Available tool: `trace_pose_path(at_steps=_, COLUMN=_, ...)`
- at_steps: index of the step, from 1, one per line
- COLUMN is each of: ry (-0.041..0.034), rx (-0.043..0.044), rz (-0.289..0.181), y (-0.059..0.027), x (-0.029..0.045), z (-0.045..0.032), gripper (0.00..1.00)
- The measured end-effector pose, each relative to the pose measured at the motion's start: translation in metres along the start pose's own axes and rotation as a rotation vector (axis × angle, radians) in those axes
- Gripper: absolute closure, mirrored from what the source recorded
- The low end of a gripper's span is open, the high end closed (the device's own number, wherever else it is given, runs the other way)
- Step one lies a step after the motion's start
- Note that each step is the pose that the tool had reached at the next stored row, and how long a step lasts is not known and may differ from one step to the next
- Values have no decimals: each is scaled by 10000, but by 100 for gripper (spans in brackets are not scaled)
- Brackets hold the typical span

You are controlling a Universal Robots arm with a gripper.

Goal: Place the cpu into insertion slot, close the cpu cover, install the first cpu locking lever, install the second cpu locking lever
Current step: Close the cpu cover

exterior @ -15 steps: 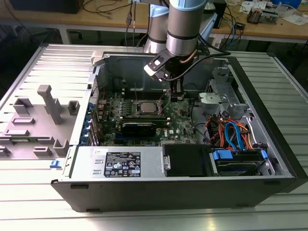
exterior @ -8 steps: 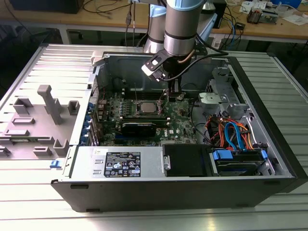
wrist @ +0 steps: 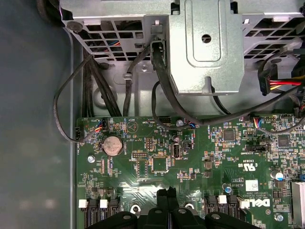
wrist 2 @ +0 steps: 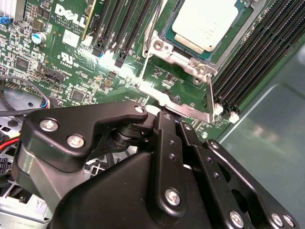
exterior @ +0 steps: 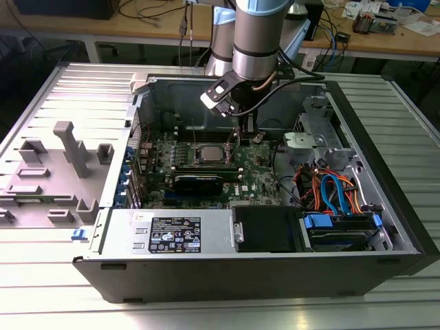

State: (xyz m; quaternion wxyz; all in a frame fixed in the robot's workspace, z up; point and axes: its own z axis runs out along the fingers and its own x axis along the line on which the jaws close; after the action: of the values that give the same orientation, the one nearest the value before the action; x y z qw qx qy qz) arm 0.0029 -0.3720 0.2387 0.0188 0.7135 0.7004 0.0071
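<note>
Gripper [wrist 2: 174,119]: black linkage body, nearest the lens in the second wrist view. Its fingers [wrist: 163,205] are pressed together with nothing visible between them. The tips sit just beside the raised cpu cover; whether they touch it cannot be told.

Cpu cover [wrist 2: 190,110]: thin silver frame plate with a large window, swung up and open, tilted toward the gripper. Green board shows through the window. Judged light, stiff, smooth and slippery, turning on a hinge at one edge. Better pushed at the free edge of the frame than pinched; thin metal may bend if loaded off-centre.

Locking lever [wrist 2: 209,93]: thin wire rod, raised beside the cover; probably springy.

Cpu [wrist 2: 205,24]: flat square with a dull silver top, seated in the insertion slot [wrist 2: 156,46], level as far as shows. Judged fragile, so nothing should bear on it but the cover coming down square.

Memory slots [wrist 2: 252,52]: long black rows just beside the socket, narrowing the approach on that side.

Motherboard [wrist: 190,157]: green, densely populated. Black cables [wrist: 159,71] run from its edge to the silver drive cage [wrist: 205,47].

Computer case [exterior: 385,179]: open, lying on a ribbed table [exterior: 206,309], its walls hemming in the arm [exterior: 254,34]. Orange and blue cables [exterior: 330,189] lie on the exterior view's right, well apart from the socket. Grey fixture blocks [exterior: 69,151] stand outside the case on the exterior view's left.
</note>
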Motion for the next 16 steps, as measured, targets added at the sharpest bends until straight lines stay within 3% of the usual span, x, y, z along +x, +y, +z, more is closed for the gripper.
trace_pose_path(at_steps=14, ry=0, rx=1, rz=0, y=-91, x=-2, z=-3, gripper=89)
trace_pose_path(at_steps=16, ry=-1, rx=0, rz=0, y=-141, x=-3, z=-5, gripper=89)
